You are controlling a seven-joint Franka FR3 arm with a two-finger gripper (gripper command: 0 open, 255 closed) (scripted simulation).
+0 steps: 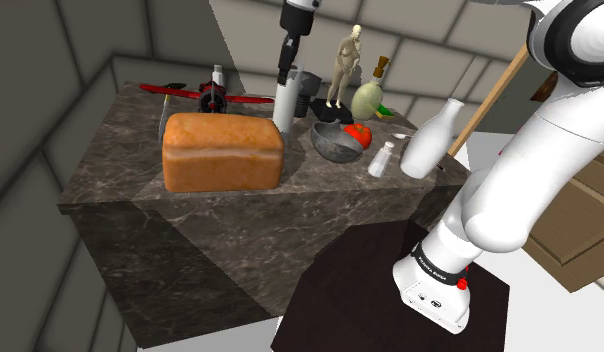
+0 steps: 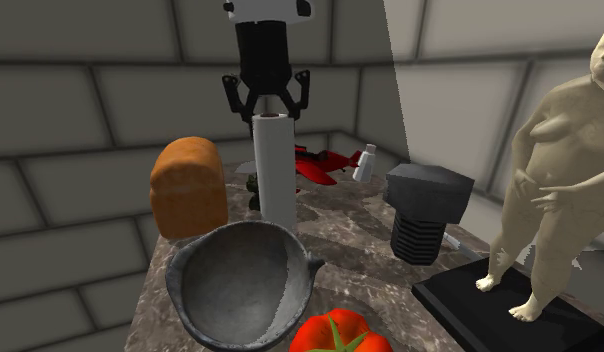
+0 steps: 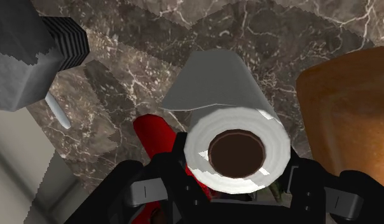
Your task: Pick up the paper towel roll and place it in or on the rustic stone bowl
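While poised at the upper middle of the second exterior view, gripper [image 2: 267, 104] directly over the upright paper towel roll [image 2: 275, 175], fingers [image 2: 235, 100] spread wide, clasping nothing. Fingertips level with the roll's top end, one on each side; contact not discernible.

Roll standing on the marble counter [image 1: 240, 215], upper centre of the shoulder view, just past the right end of the bread loaf [image 1: 222, 152]. Rustic stone bowl [image 1: 335, 143] to its right, red toy plane [image 1: 215, 97] to its upper left.

Risks, as judged:
- Closing this high on the roll may take only the top rim, crushing the soft wall or slipping on the lift.
- Closing off-centre may tip the tall roll against loaf or plane.
- Bowl hollow rounded, tomato [image 1: 360, 133] just beside it. Released upright, likely to topple out over the rim.
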